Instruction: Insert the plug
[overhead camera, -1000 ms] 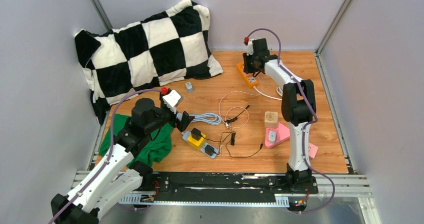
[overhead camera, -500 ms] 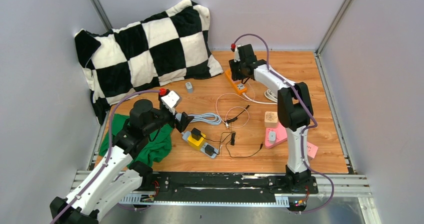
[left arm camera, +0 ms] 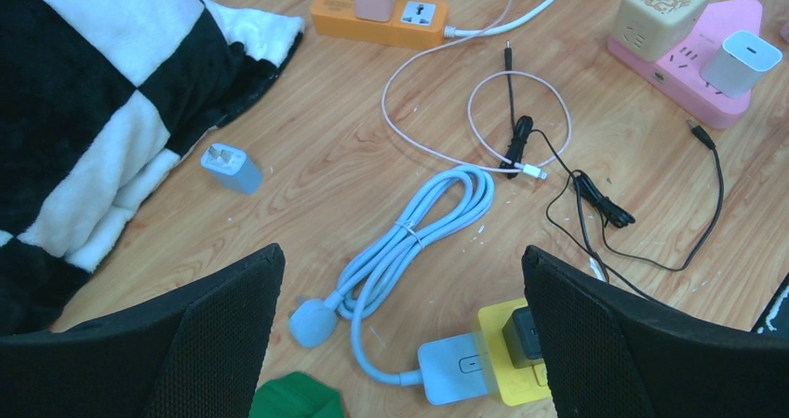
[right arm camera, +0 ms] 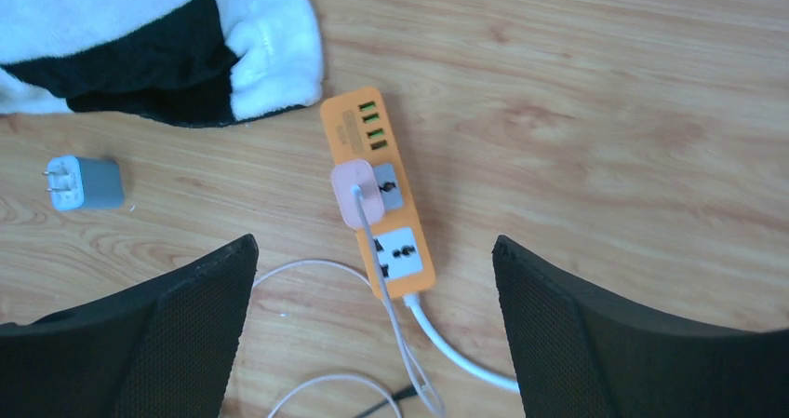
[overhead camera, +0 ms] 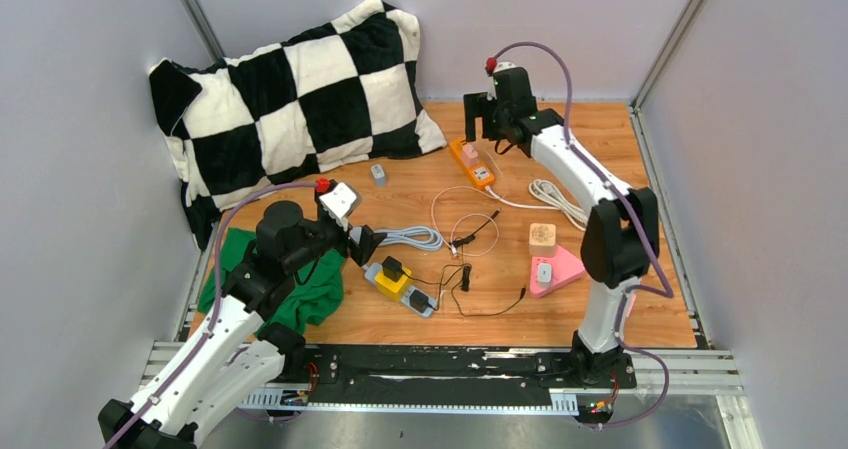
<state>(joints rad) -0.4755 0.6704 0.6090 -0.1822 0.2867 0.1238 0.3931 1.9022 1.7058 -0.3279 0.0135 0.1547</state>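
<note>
The pink plug (right arm camera: 356,195) sat pressed into one of the two sockets of the orange power strip (right arm camera: 352,125) at the far side of the wooden table (overhead camera: 620,299), just beside a corner of the checkered pillow (overhead camera: 290,99). Its thin cable (right arm camera: 391,316) ran across the strip's other socket, toward the end where the white cord (right arm camera: 456,348) left it. The right gripper (right arm camera: 372,250) hung above the strip with its fingers spread wide, one on either side, gripping nothing and apart from the plug. Nearer the arms, the left gripper (left arm camera: 402,255) was likewise spread wide and held nothing. It hung over a coiled light-blue cable (left arm camera: 419,232) that led to a yellow socket block (left arm camera: 493,353), where a black plug (left arm camera: 523,332) was seated. On the right side of the table, a pink power strip (left arm camera: 688,92) carried a white charger (left arm camera: 740,60) and a beige cube adapter (left arm camera: 665,4). A blue-grey charger (right arm camera: 84,183) lay loose on the wood near the pillow, prongs bared. Thin black leads (left arm camera: 595,213) straggled between the strips, and a green cloth (overhead camera: 300,289) lay bunched beneath the left arm.
</note>
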